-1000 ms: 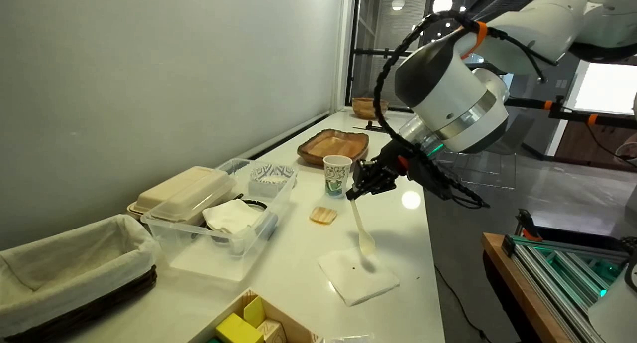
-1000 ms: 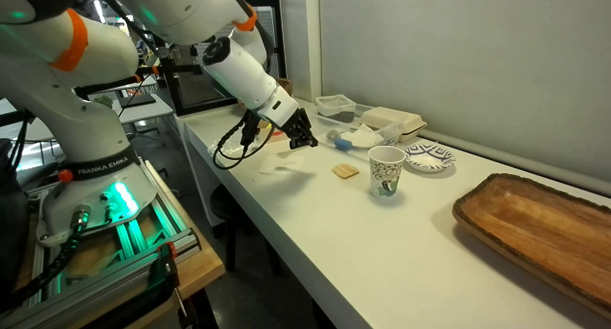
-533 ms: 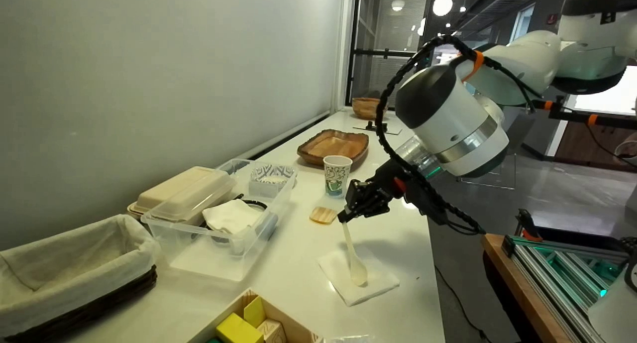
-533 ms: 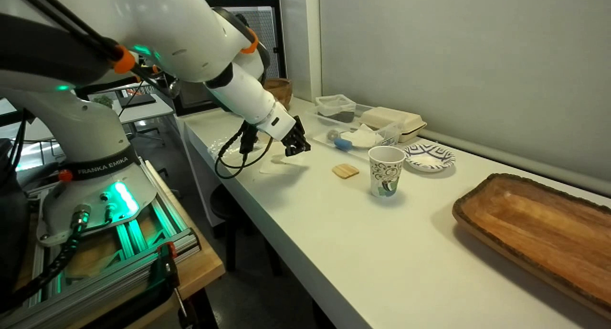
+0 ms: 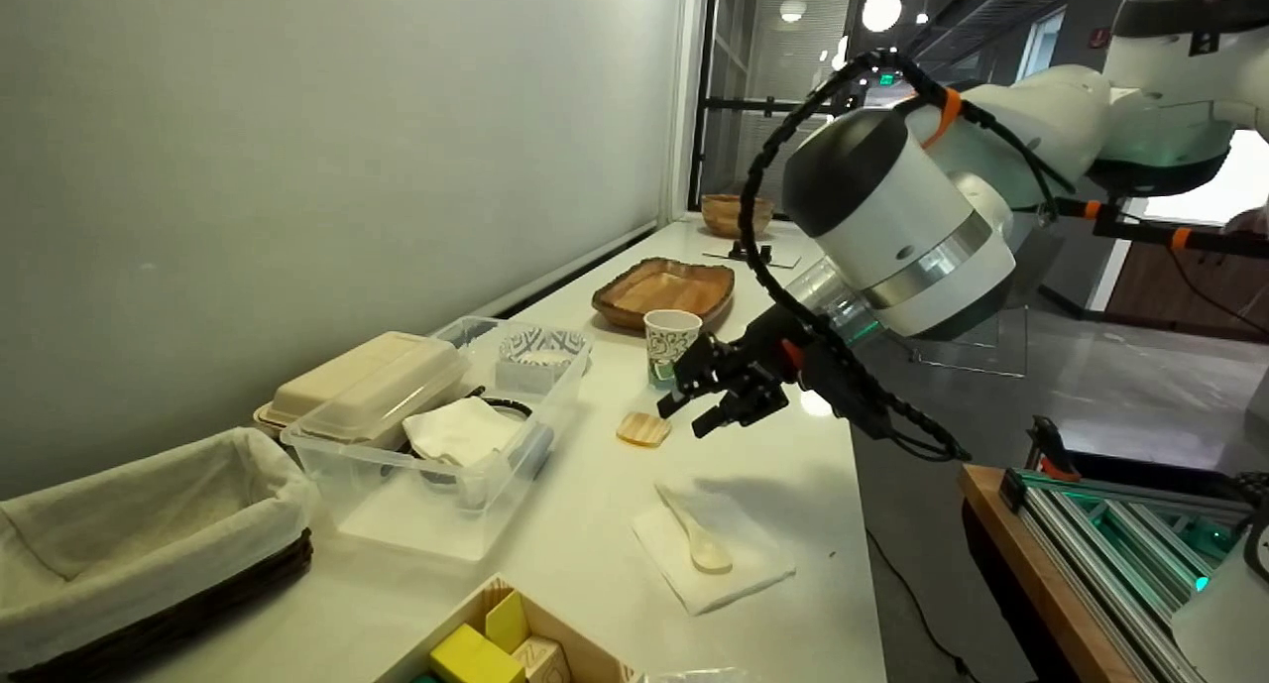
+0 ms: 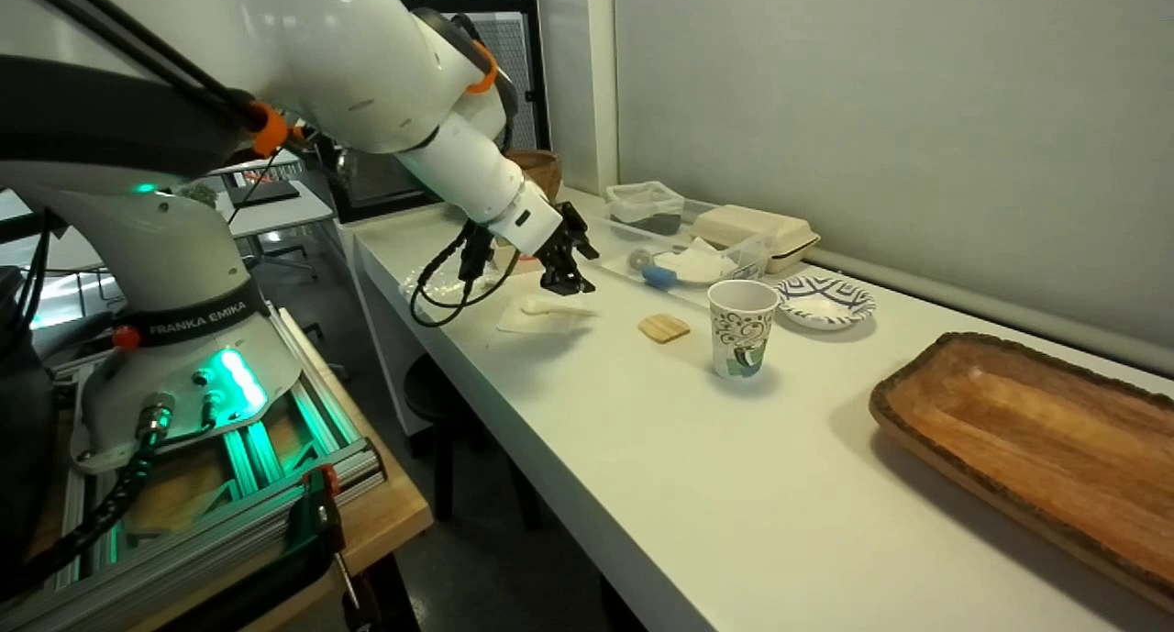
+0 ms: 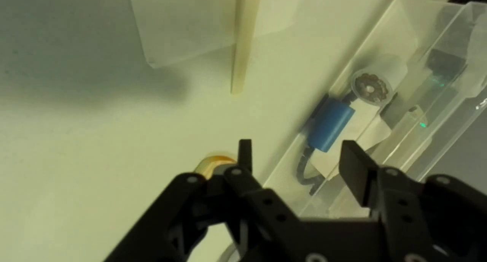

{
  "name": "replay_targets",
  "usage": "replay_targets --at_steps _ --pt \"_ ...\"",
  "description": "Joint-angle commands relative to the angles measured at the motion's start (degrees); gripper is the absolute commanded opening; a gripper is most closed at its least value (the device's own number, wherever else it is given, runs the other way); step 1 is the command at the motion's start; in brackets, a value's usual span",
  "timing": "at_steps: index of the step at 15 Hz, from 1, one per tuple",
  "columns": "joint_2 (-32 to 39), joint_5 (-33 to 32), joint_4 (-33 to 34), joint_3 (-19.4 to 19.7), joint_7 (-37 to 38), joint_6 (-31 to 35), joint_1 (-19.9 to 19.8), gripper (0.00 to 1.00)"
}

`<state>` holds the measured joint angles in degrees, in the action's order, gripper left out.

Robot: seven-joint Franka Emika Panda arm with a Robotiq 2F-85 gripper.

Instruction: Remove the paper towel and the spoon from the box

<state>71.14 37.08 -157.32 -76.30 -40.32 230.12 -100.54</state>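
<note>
A long white desk [image 6: 660, 494] carries the things. Above it reaches the robot arm [image 5: 912, 232], FRANKA EMIKA lettered on its base band [image 6: 197, 320]. On the desk stand a clear tub [image 5: 397, 510] and the tan box [image 5: 587, 655] with yellow blocks [image 5: 476, 653]; a wooden block's [image 5: 541, 656] mark is too small to read. The crumpled paper towel [image 5: 461, 431] lies in the tub, a flat napkin [image 5: 750, 559] near the box. The cup [image 6: 739, 334] bears a printed swirl pattern. The spoon [image 5: 700, 542] rests on the napkin, handle end past its edge. The fingers [image 7: 355, 174] hang over the desk, spread apart, clear of the spoon.
</note>
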Motion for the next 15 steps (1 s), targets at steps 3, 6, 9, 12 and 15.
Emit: replay_targets --at_steps 3,6,9,12,15 --pt "-6.56 23.96 0.02 -14.74 4.46 14.83 6.90 1.00" --pt "-17.55 36.36 0.05 -20.48 4.41 12.37 8.58 1.00" --pt "-21.39 49.00 2.74 -25.15 -2.76 12.33 7.79 1.00" --pt "-26.52 49.30 1.67 -27.32 -0.40 4.58 5.47 1.00" --pt "-29.44 49.20 1.47 -27.10 0.28 2.05 4.90 1.00"
